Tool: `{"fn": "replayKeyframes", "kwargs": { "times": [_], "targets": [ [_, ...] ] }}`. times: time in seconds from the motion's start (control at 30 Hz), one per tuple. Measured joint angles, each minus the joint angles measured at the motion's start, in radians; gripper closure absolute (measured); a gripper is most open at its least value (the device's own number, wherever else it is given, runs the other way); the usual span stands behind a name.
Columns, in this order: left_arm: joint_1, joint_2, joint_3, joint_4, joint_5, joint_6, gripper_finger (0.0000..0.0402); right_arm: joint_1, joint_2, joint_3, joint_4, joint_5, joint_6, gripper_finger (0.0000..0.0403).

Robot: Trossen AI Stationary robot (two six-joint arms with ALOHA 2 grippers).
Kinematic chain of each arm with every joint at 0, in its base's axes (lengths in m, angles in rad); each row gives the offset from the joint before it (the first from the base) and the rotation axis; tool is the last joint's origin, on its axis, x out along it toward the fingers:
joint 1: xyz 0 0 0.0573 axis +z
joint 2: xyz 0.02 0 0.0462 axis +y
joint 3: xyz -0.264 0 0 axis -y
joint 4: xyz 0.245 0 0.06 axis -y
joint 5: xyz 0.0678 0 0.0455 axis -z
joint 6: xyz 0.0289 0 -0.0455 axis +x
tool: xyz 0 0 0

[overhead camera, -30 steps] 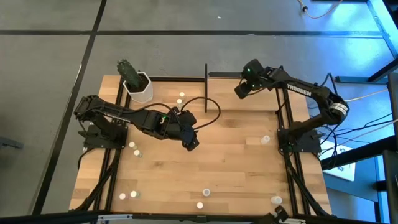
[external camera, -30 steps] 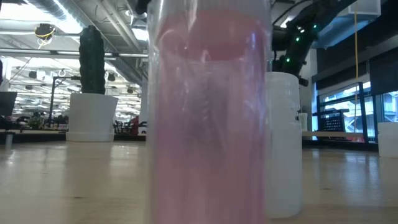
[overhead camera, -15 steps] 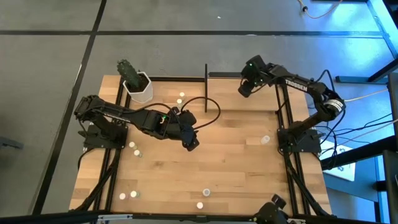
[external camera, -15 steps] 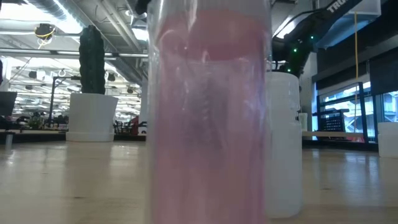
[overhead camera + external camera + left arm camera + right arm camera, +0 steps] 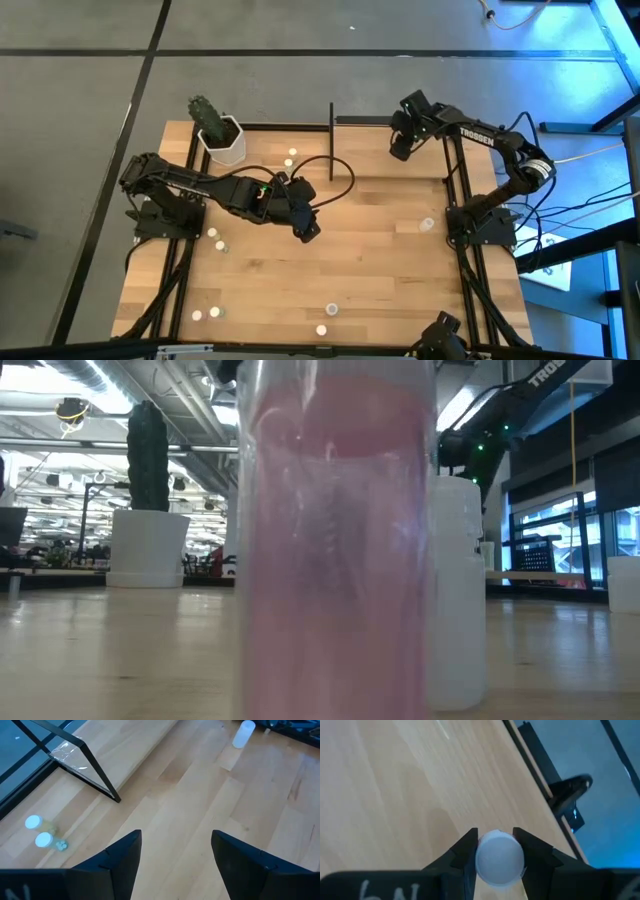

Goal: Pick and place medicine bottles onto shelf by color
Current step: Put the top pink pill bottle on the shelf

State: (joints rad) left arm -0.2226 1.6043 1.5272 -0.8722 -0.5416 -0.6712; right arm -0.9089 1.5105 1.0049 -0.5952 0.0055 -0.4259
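My right gripper (image 5: 399,151) is over the far right part of the light-wood shelf (image 5: 380,160) and is shut on a small bottle with a white cap (image 5: 500,857). My left gripper (image 5: 306,229) is open and empty above the middle of the table; it also shows in the left wrist view (image 5: 176,836). Loose bottles stand on the table: two near the far edge (image 5: 288,158), one at the right (image 5: 427,224), two at the left (image 5: 215,238), several near the front edge (image 5: 326,318). A pink bottle (image 5: 335,540) fills the low view. My right gripper pinches the small bottle between its two fingers (image 5: 465,851), one on each side of the round white cap (image 5: 485,845). The cap's top faces the wrist camera. The bottle is lifted clear of the wooden board below it.
A white hexagonal pot with a cactus (image 5: 221,138) stands at the far left corner. The shelf's black upright (image 5: 331,140) and top bar (image 5: 362,121) stand beside my right gripper. A white bottle (image 5: 455,590) stands behind the pink one. A black cable (image 5: 335,175) loops over the table.
My right gripper has moved a little toward the table's right edge over the shelf, carrying the white-capped bottle.
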Motion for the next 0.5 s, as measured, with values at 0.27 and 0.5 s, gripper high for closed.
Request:
{"fn": "replayKeyframes", "kwargs": {
  "times": [0.27,0.5],
  "targets": [
    [0.003,0.0,0.0,0.001,-0.232,-0.056,0.0167,0.001,0.0,-0.012,0.056,0.0,-0.021,0.0284],
    [0.003,0.0,0.0,0.001,-0.265,-0.06,0.0168,0.001,0.0,-0.012,0.061,0.0,-0.023,0.0284]
  ]
}}
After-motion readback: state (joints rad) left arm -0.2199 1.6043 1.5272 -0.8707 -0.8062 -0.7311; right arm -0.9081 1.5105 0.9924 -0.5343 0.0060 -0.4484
